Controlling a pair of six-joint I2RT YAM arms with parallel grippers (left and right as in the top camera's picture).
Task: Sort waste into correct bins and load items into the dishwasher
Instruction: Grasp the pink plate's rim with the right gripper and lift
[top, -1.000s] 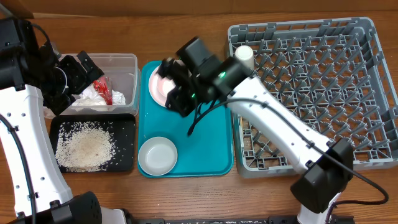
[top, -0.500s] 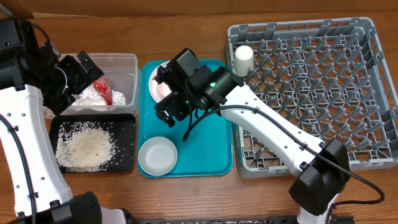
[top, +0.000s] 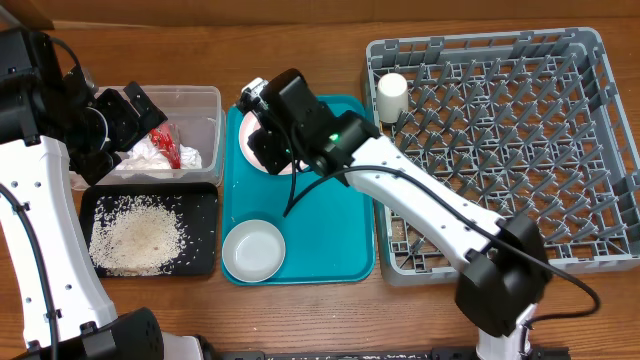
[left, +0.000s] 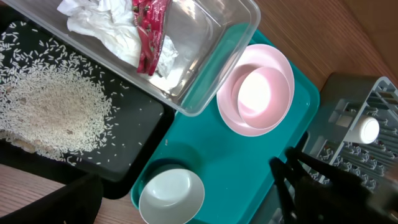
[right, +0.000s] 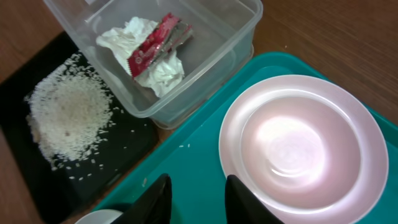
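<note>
Pink plate (right: 298, 86), bowl (right: 298, 146) nested on it, at teal tray (top: 330, 230) far end. Right gripper (right: 198, 193) hovers well above plate, fingers slightly parted, empty. Left gripper (top: 138, 112) wide open, empty, over clear tub (top: 205, 110) left of tray; napkin (top: 150, 152), red wrapper (top: 167, 145) inside.

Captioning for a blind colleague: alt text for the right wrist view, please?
A pink plate holding a pale bowl sits on a teal tray beyond the open tool. Behind, a clear tub holds a napkin and red wrapper.

White links (top: 430, 200); black joints (top: 505, 285), cable (top: 310, 190), right end effector (right: 198, 199); green light (top: 333, 137).
</note>
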